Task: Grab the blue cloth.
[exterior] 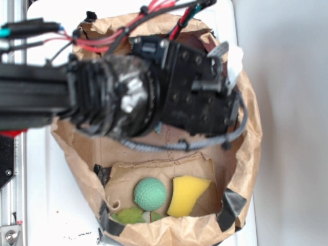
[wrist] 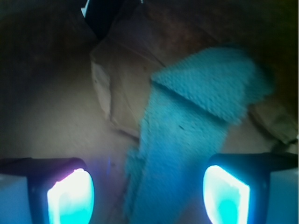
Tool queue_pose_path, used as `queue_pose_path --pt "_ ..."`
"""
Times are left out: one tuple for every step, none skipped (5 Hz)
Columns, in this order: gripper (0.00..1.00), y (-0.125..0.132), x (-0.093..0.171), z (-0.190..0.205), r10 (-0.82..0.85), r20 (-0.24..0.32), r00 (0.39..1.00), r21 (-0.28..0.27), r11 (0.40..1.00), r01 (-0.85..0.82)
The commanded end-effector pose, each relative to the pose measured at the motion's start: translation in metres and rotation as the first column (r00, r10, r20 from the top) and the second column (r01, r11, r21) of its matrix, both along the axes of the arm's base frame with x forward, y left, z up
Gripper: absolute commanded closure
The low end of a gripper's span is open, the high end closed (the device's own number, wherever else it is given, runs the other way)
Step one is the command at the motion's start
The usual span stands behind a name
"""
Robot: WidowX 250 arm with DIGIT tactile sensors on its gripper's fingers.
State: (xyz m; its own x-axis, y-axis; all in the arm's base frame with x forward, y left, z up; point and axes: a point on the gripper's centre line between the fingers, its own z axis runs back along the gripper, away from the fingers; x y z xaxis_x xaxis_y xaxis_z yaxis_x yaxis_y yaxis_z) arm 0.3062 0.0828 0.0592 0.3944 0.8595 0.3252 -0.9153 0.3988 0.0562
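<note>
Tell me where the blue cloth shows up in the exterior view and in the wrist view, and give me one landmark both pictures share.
Exterior: only a small bit of the blue cloth is visible, just below the gripper near the middle of the picture; the arm hangs over that part of the bag.
Wrist: the blue cloth runs from upper right down to bottom centre, its lower end between the open gripper fingers.
Shared landmark: the brown paper bag.
</note>
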Motion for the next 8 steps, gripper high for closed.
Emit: queue_pose_path --pt "0.00 0.024 -0.013 0.013 -0.003 0.079 0.997 0.056 0.998 -0.002" --pt "0.00 0.028 -0.018 0.012 -0.011 0.078 0.997 0.052 0.999 0.007" --pt "0.00 0.035 -0.024 0.009 -0.013 0.070 0.997 0.011 1.000 0.012" --pt "0.00 0.038 -0.029 0.010 -0.007 0.085 0.996 -0.007 1.000 0.007" --pt "0.00 0.041 -0.035 0.005 -0.006 0.117 0.993 -0.010 1.000 0.007" --pt "1.00 0.038 -0.038 -0.003 0.017 0.125 0.992 0.020 1.000 -0.019" --pt "1.00 0.037 -0.041 -0.006 0.027 0.137 0.990 0.033 0.999 -0.032" --pt "1.00 0.037 -0.042 -0.007 0.035 0.142 0.989 0.041 0.998 -0.042"
